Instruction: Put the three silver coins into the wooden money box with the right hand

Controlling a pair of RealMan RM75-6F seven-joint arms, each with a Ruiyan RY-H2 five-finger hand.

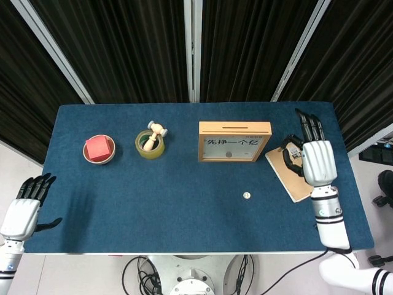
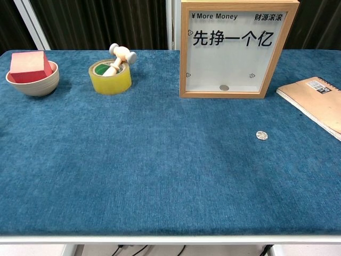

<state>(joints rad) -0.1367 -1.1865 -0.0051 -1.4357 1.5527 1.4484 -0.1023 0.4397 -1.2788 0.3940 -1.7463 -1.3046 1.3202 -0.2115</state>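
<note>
coin: one silver coin [image 1: 246, 195] lies flat on the blue worktop [image 1: 184, 203], near side of the wooden money box [image 1: 234, 141], slightly right of its middle. A round disc, so no long axis to line up with.
second coin: one coin [image 2: 224, 87] shows behind the box's clear front, at the bottom. Third coin: you can't find it in either view.
right hand: your right hand [image 1: 317, 158] is raised over the spiral notebook [image 1: 293, 183], fingers [image 1: 309, 127] straight and apart, thumb curled inward, holding nothing. It's out of the chest view.
relation: the coin lies to the left and nearer than your hand, well apart. My read: you come down and back toward the near edge, then left.
left hand: left hand [image 1: 23, 209] sits off the near-left corner, fingers apart, empty, much farther from the coin. Not its job anyway.
slot: the slot [image 1: 233, 128] is on the box top, running left-right.
surface: fabric-like nap; a flat coin will likely be hard to lift off it.
room: open cloth all round the coin; the money box behind it and the notebook on its right are the closest things. Tape roll [image 1: 149, 144] with a wooden mallet and bowl [image 1: 99, 149] with a red block are far left, well clear.
</note>
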